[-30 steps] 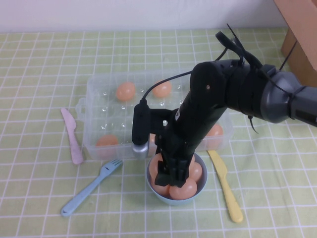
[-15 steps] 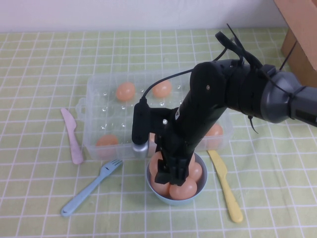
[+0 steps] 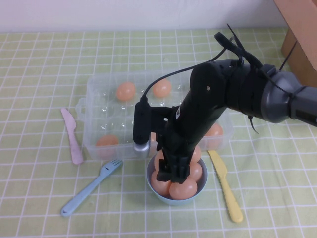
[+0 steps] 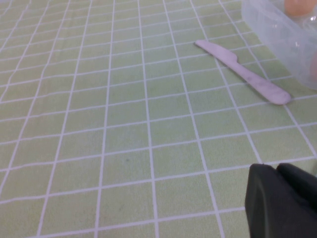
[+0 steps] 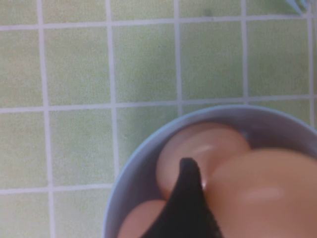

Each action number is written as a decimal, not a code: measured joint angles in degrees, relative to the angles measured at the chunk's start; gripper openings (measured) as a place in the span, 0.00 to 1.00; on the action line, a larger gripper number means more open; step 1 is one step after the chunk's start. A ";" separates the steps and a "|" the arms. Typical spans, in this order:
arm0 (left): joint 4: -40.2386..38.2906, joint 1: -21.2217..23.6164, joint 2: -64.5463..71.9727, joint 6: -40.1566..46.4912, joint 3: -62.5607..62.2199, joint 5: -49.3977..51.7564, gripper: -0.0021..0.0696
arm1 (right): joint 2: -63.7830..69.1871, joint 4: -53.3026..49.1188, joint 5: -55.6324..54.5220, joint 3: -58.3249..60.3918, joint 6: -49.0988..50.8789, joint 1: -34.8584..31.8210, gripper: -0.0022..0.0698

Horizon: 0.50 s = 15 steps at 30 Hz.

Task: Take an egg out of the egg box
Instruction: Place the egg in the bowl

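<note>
The clear egg box (image 3: 99, 106) lies mid-table with eggs in it, among them one (image 3: 125, 91) at the back and one (image 3: 106, 140) in front. My right gripper (image 3: 172, 172) reaches down into the light-blue bowl (image 3: 148, 181), which holds several eggs. In the right wrist view one black finger (image 5: 184, 198) lies against a large peach egg (image 5: 262, 193) between the jaws, in the bowl (image 5: 129, 168). My left gripper (image 4: 278, 171) is shut and empty, low over the cloth left of the box; it does not show in the high view.
A pink knife (image 3: 72, 136) lies left of the box and also shows in the left wrist view (image 4: 242, 72). A blue fork (image 3: 91, 187) lies front left and a yellow knife (image 3: 225, 184) right of the bowl. A wooden piece (image 3: 302, 29) stands at the far right.
My right gripper has barely moved over the bowl. Box, cutlery and left arm have not moved.
</note>
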 joint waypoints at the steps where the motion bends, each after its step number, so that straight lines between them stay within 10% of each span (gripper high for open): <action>1: 0.00 0.00 0.00 0.00 0.00 0.00 0.02 | 0.00 0.00 0.00 0.00 0.00 0.00 0.73; 15: 0.00 0.00 0.00 0.00 0.00 0.00 0.02 | -0.12 1.45 4.53 -5.64 0.00 0.00 0.74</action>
